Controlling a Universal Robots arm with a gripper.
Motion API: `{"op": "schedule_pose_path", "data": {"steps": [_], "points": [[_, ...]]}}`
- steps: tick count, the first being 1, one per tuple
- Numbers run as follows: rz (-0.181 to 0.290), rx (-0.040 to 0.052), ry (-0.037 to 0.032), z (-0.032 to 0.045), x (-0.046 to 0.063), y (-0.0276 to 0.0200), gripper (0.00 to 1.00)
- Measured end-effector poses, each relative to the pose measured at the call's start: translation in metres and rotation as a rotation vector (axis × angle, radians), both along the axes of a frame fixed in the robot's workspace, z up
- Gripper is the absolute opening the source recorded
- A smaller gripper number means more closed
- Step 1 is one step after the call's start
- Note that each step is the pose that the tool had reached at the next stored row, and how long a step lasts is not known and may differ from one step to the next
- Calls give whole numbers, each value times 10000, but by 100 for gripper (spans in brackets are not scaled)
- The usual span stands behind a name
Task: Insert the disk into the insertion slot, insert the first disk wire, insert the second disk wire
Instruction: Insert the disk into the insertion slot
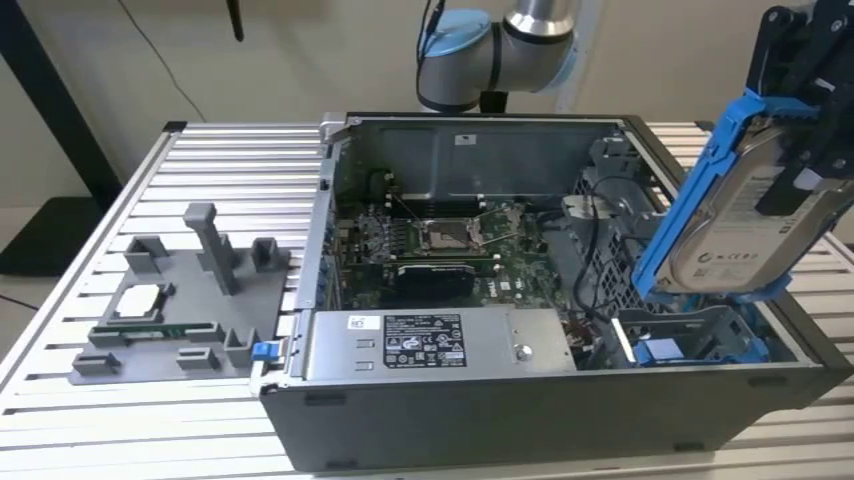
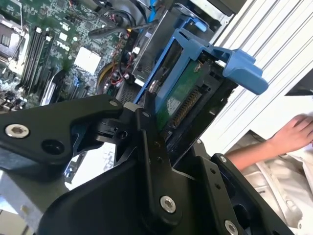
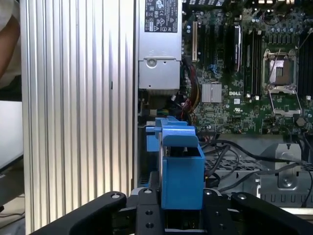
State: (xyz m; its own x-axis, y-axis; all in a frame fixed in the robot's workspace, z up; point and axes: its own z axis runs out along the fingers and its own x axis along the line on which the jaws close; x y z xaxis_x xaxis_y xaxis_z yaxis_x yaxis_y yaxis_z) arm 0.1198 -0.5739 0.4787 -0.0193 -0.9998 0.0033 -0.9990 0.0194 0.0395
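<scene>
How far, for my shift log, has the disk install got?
Nothing looks finished yet. In hand: the gripper is shut on the disk, which hangs tilted above the insertion slot in the exterior view, not yet in it. Left: seating the disk and plugging in both wires; the disk's connector is bare in the second wrist view.

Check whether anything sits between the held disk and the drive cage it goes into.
Nothing visible does. The claw holds the disk tilted above the drive cage, and in the exterior view the gap between them looks open. Black cables lie beside the cage toward the motherboard, not across its opening as far as shows.
</scene>
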Motion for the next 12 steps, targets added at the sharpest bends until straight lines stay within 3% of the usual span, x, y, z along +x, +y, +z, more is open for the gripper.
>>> {"op": "schedule_pose_path", "data": {"steps": [12], "points": [[-3,-1,0,-78,63,-1,0]]}}
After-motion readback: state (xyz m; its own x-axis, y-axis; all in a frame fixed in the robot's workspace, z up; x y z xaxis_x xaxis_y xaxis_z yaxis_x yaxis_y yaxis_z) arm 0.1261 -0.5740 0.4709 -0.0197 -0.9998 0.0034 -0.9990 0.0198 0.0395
